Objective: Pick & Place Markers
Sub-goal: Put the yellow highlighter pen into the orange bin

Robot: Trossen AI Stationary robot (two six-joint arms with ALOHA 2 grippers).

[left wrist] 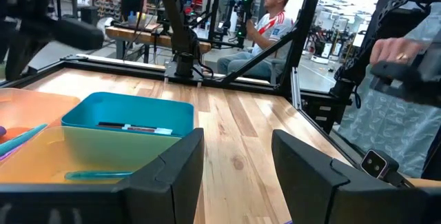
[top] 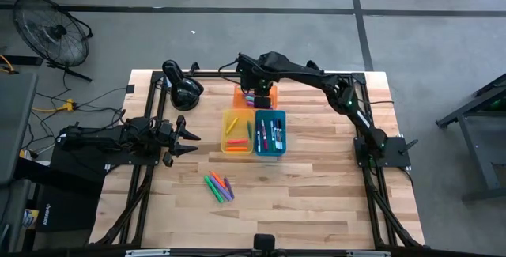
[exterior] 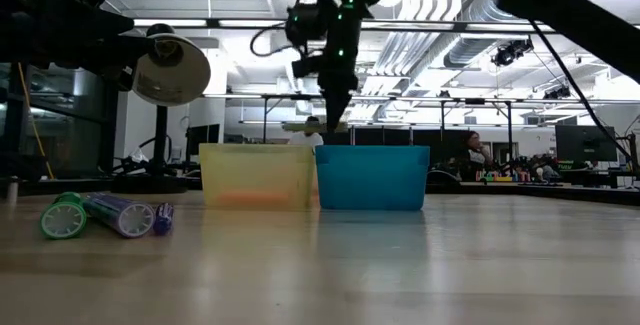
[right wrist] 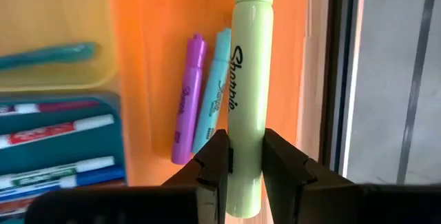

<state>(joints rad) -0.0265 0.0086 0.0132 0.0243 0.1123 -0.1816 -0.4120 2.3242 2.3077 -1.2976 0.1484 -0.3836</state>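
Note:
My right gripper (right wrist: 242,162) hangs over the orange tray (right wrist: 289,79) at the table's far middle, shut on a pale yellow-green marker (right wrist: 248,79). A purple marker (right wrist: 187,100) and a light blue one (right wrist: 213,93) lie flat on that tray's floor. Nearer stand a yellow tray (top: 224,130) and a blue tray (top: 257,134), both holding markers. Several loose markers (top: 220,186) in green, orange and purple lie on the bare wood toward the near edge. My left gripper (left wrist: 238,182) rests open at the table's left side, holding nothing. My right gripper pinches the yellow-green marker's barrel (right wrist: 244,124) between its two fingers, toward one end, so most of its length sticks out past them. The fingers come steeply from above and lie across the marker. The marker hangs about level (exterior: 305,125), clear above the orange tray.
A black lamp (top: 183,91) stands at the far left of the table. Dark frame rails (top: 150,170) run along both sides. Bare wood lies between the trays and the near edge. People show in the room beyond the table.

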